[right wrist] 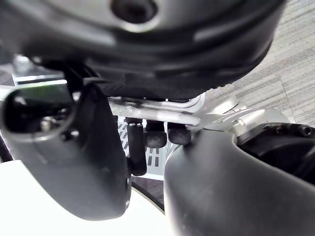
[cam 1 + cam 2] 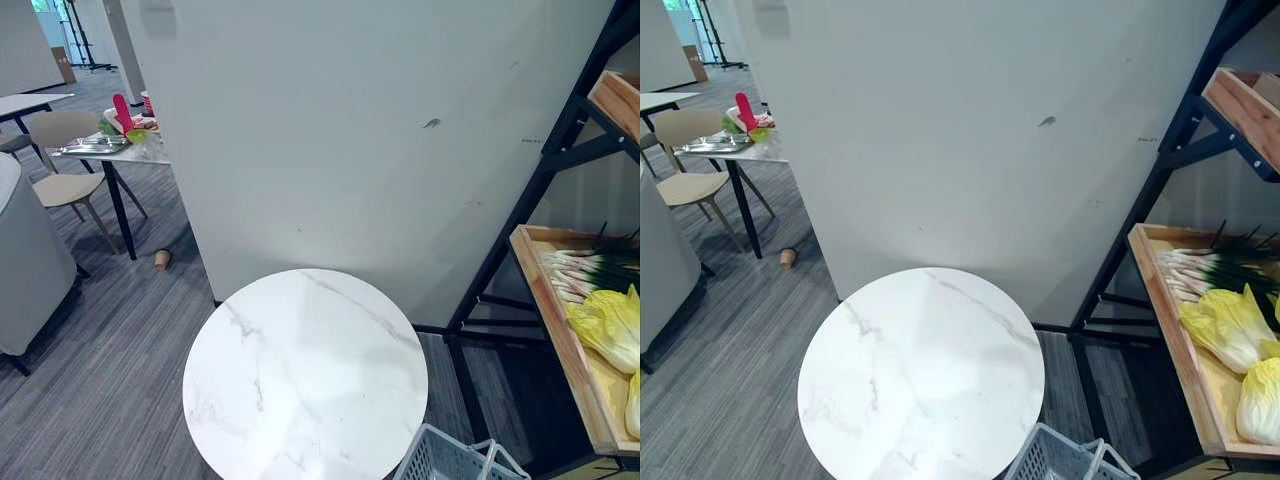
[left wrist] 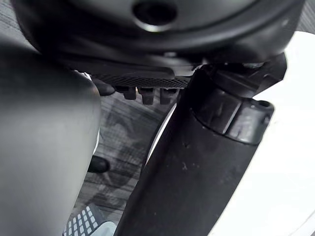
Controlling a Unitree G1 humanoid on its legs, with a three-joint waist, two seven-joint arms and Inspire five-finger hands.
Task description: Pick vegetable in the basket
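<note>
Veg lies on the shelf tray (image 2: 545, 300) to my right: cabbage (image 2: 1225, 330) nearest, scallions (image 2: 585, 270) behind, long axis left-right, white ends toward the surface (image 2: 305, 370); basket (image 2: 440, 458) low right; R hand (image 1: 147, 135) prob. nearer, mesh just past it; L hand (image 3: 142, 93) idle; can't tell either's fingers.

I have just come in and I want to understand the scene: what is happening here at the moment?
A humanoid robot stands before a round white table, beside a shelf whose wooden tray holds cabbages and green onions. Its right hand appears to carry a grey-blue basket, fingers curled round the handle, low beside the table. The left hand hangs near the table's edge. No vegetable is picked yet; all lie on the tray.
</note>
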